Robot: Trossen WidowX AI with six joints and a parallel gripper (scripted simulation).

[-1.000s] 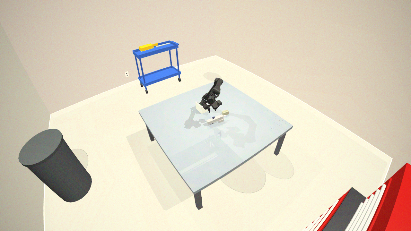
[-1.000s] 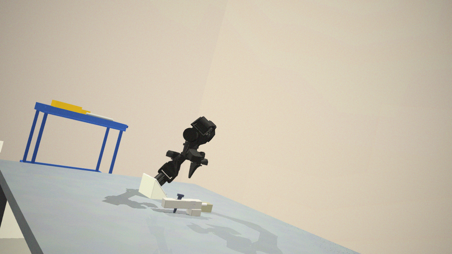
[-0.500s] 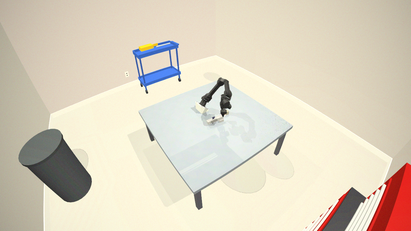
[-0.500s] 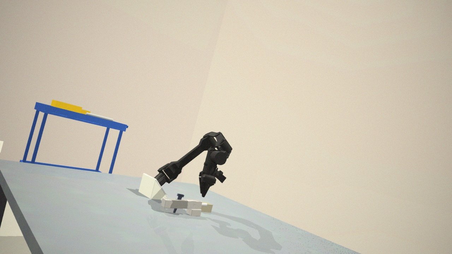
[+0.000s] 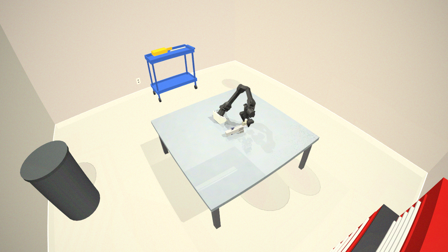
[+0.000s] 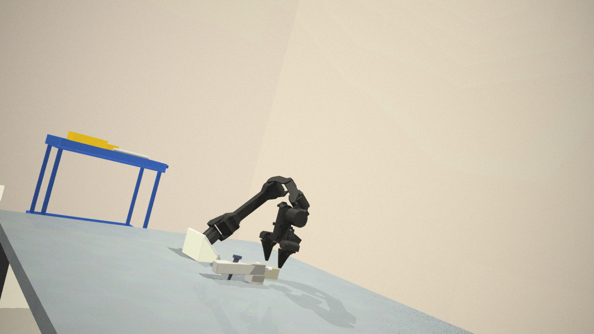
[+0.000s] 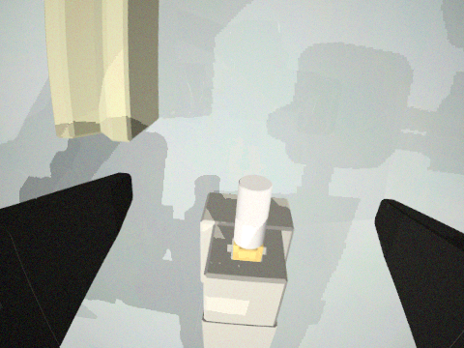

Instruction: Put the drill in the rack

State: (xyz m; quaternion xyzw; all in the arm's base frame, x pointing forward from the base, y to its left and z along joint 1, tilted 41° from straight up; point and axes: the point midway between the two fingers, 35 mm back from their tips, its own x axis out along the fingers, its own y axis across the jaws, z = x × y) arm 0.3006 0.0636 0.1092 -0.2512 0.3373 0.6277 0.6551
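Observation:
The white drill [image 6: 268, 268] [image 7: 252, 208] sticks out of the end of the cream holder [image 5: 230, 132] [image 6: 232, 267] [image 7: 242, 302], with a yellow part showing at its base. The dark blue key [image 5: 232, 128] [image 6: 236, 257] stands in the holder, its head just above the top and its lower end showing below. My gripper [image 5: 246, 123] [image 6: 273, 263] [image 7: 257, 199] is open and empty, pointing down above the drill's end, one finger to each side in the wrist view. The pale yellow grooved rack [image 6: 273, 272] [image 7: 113, 63] lies beside the drill's end.
The arm's cream base [image 5: 218, 117] [image 6: 198, 246] stands on the grey table [image 5: 203, 147] [image 6: 103, 266] near the holder. A blue cart [image 5: 173, 83] [image 6: 103, 153] with yellow and white things on top stands beyond the table. A dark bin [image 5: 59, 184] stands on the floor at left.

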